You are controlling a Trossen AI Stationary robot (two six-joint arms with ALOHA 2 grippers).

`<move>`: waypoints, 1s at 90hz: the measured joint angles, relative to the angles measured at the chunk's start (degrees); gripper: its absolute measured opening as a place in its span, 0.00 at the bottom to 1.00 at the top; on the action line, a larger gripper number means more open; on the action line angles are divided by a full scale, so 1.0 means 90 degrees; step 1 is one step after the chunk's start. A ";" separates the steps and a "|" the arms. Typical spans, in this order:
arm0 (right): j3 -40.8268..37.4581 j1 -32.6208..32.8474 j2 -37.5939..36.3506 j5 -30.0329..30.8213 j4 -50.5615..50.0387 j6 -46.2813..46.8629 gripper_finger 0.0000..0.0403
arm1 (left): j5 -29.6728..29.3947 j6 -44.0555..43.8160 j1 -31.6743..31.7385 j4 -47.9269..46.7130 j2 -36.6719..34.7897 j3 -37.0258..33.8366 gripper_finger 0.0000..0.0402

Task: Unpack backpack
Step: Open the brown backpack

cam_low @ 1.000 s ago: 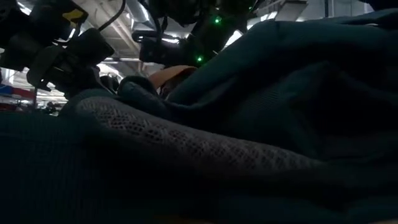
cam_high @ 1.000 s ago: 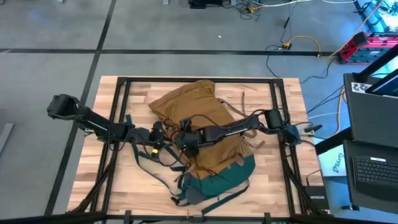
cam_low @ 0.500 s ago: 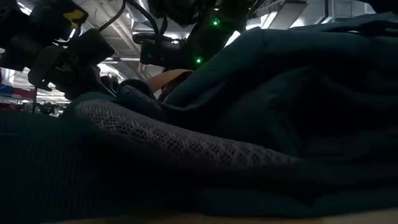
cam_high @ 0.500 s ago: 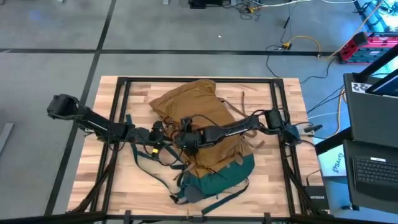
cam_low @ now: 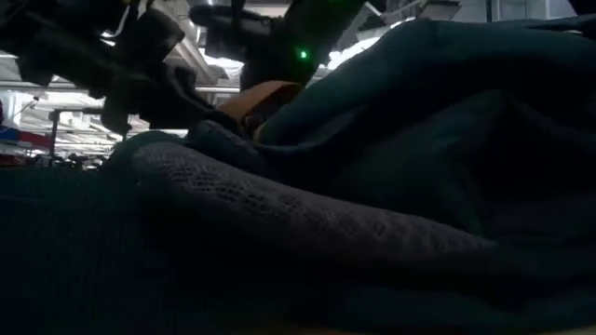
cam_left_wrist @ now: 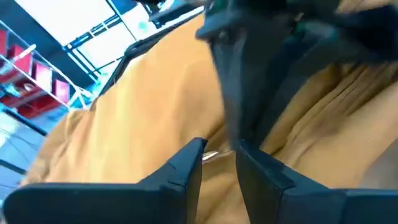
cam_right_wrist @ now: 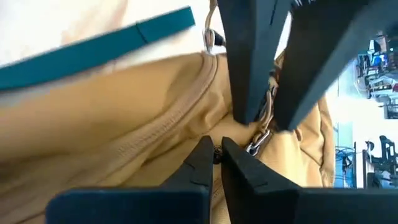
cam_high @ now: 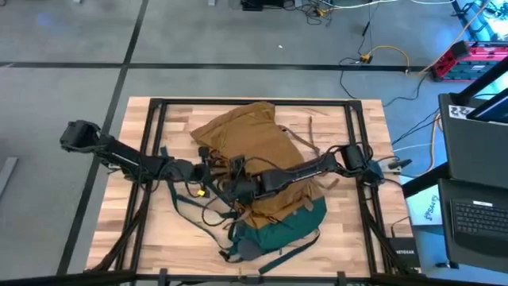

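Because the soft tan-brown fabric backpack with teal base (cam_high: 266, 171) lies limp mid-table, we judge its zipper pull the best hold; our right claw (cam_right_wrist: 216, 152) pinches it, left claw (cam_left_wrist: 217, 155) nearly clenched at nine o'clock.

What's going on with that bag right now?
Both hands, left and right, nearly shut at zipper of tan-brown fabric backpack. Still closed. Nothing blocking.

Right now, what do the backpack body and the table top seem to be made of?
The backpack looks like soft matte tan woven fabric: it creases and sags, with stitched seams. Its base is teal fabric. The table top looks like pale wood planks, with visible grain lines.
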 joint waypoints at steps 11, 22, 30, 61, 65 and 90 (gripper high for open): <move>0.0113 0.0052 -0.0010 -0.0005 -0.0043 0.0020 0.00 | -0.0020 0.0187 0.0262 -0.0556 0.0000 0.0143 0.28; 0.0132 0.0072 -0.0010 -0.0008 -0.0048 0.0026 0.00 | -0.0018 0.0447 0.0458 -0.0731 0.0002 0.0157 0.37; 0.0132 0.0072 -0.0010 -0.0012 -0.0046 0.0032 0.00 | -0.0016 0.0609 0.0549 -0.0740 0.0002 0.0159 0.44; 0.0137 0.0074 -0.0012 -0.0165 0.0094 0.0038 0.00 | 0.0387 0.0963 0.1020 -0.0702 0.0026 0.0166 0.56; 0.0144 0.0074 -0.0012 -0.0175 0.0132 0.0016 0.00 | 0.0496 0.0965 0.1065 -0.0683 0.0027 0.0166 0.56; 0.0229 0.0077 -0.0015 -0.0233 0.0330 -0.0144 0.00 | 0.0971 0.0945 0.1305 -0.0630 0.0032 0.0166 0.51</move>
